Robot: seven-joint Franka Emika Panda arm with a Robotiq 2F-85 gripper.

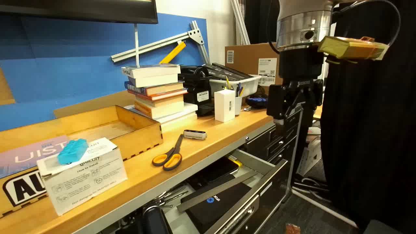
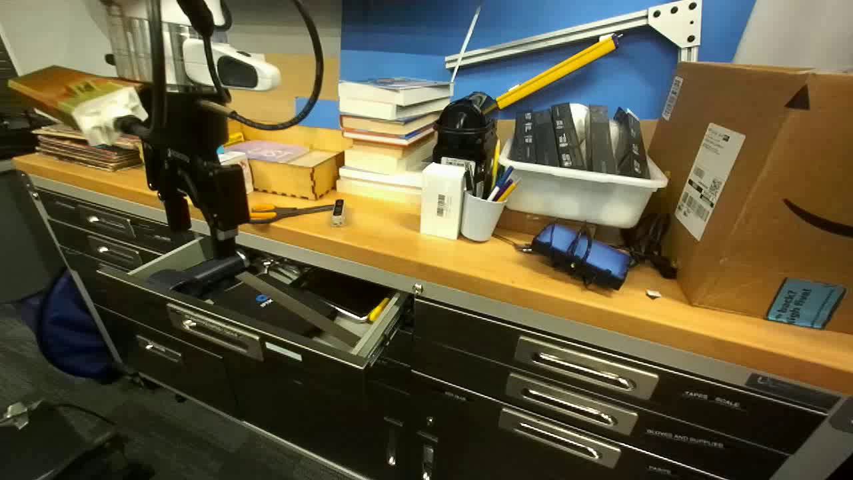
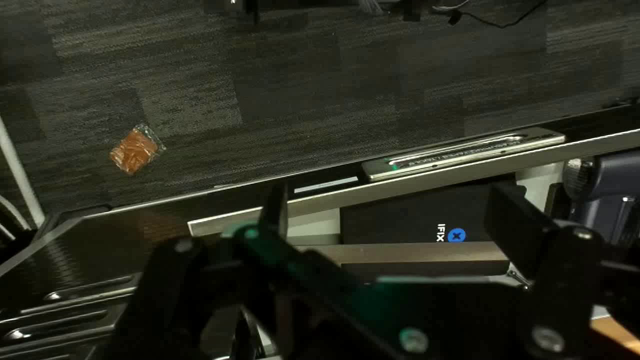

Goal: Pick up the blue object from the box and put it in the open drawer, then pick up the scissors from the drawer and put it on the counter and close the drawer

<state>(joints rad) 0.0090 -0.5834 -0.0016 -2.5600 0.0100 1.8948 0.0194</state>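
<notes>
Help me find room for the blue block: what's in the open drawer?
The drawer holds a black box marked IFIX, a grey strip, metal tools, a dark blue tool and something yellow. Whatever lies beneath them is covered.

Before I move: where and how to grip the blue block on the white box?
I'd come from above with the open gripper and close on the longer sides of the blue block, mid-length. It looks oblong and sits atop the white box with nothing over it; its bumpy top would likely grip worse.
</notes>
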